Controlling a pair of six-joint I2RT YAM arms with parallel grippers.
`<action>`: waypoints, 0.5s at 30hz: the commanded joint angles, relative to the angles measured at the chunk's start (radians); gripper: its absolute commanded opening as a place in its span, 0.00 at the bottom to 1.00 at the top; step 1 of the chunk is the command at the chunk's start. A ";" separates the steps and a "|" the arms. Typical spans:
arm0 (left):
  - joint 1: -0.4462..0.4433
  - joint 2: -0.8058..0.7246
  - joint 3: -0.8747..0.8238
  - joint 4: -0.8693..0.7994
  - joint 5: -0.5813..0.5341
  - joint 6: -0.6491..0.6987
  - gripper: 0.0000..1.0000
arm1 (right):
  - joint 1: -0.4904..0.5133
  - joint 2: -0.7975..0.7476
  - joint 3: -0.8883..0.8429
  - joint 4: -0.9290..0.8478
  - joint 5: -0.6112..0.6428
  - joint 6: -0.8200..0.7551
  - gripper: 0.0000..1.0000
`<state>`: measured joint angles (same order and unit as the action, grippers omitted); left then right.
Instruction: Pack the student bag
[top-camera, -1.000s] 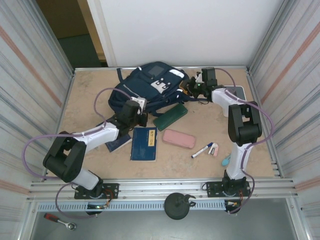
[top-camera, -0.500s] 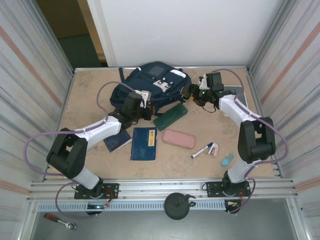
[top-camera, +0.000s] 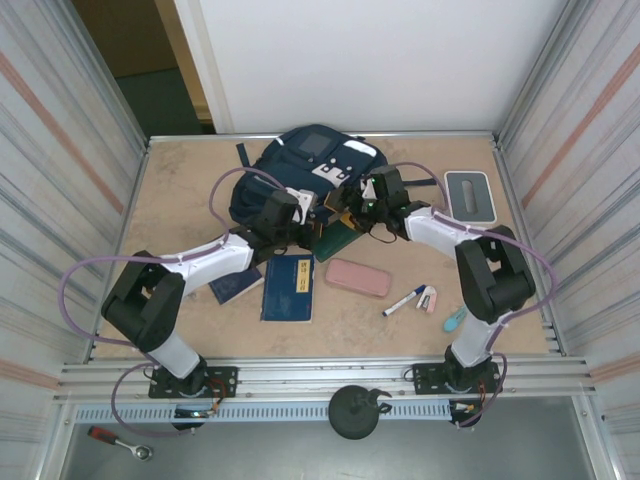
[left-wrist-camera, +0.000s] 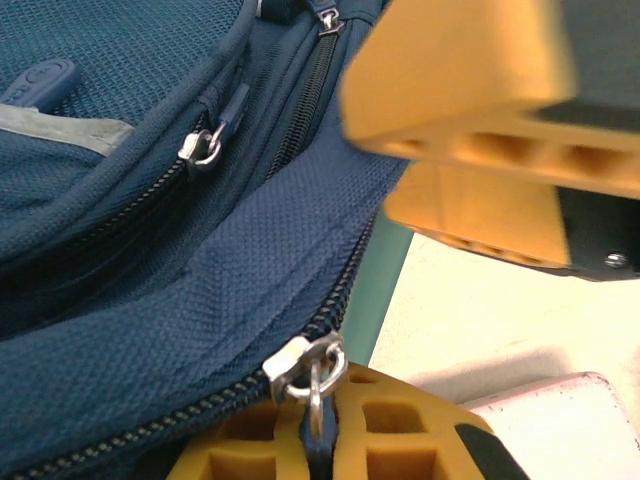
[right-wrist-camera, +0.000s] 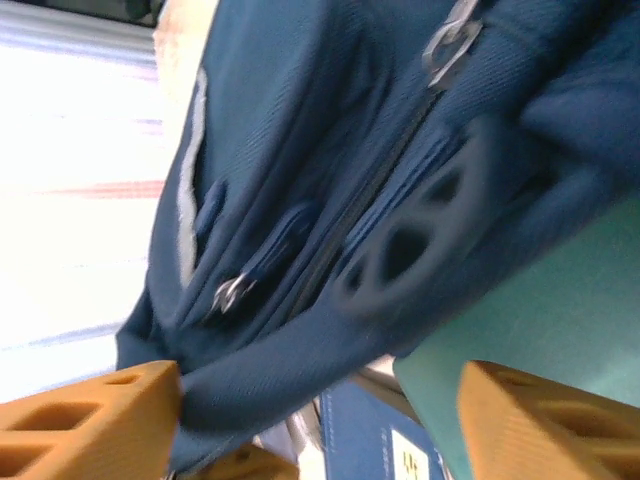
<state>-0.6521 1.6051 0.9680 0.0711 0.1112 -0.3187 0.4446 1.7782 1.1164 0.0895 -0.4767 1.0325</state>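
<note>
The student bag (top-camera: 300, 170), a navy backpack, lies at the back middle of the table. My left gripper (top-camera: 300, 214) is at its near edge, shut on the pull tab of the main zipper. In the left wrist view the silver slider (left-wrist-camera: 304, 361) sits right above the orange fingers (left-wrist-camera: 400, 440), which pinch the tab. My right gripper (top-camera: 352, 205) is open at the bag's near right corner, above the green case (top-camera: 340, 236). A fold of the bag (right-wrist-camera: 300, 200) hangs between its spread fingers (right-wrist-camera: 85, 420).
Near the bag lie a blue notebook (top-camera: 288, 287), a small dark booklet (top-camera: 235, 285), a pink case (top-camera: 358, 277), a marker (top-camera: 405, 300), a small white item (top-camera: 428, 298) and a teal item (top-camera: 454, 318). A white-grey box (top-camera: 467, 190) sits back right. Striped curtains close both sides.
My right gripper swung left from the back right to the bag's near right corner and opened. My left gripper moved right along the bag's edge, still holding the zipper pull.
</note>
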 joint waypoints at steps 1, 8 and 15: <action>-0.015 -0.043 0.002 0.072 0.006 0.015 0.00 | -0.007 0.057 0.067 0.042 0.041 0.047 0.50; 0.055 -0.137 -0.100 0.037 -0.080 0.036 0.00 | -0.086 0.081 0.087 -0.012 -0.023 -0.046 0.07; 0.198 -0.186 -0.180 -0.003 -0.090 0.057 0.00 | -0.155 0.091 0.171 -0.165 -0.135 -0.204 0.05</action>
<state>-0.4999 1.4677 0.8108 0.0772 0.0753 -0.2878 0.3317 1.8603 1.2335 -0.0269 -0.5900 0.9302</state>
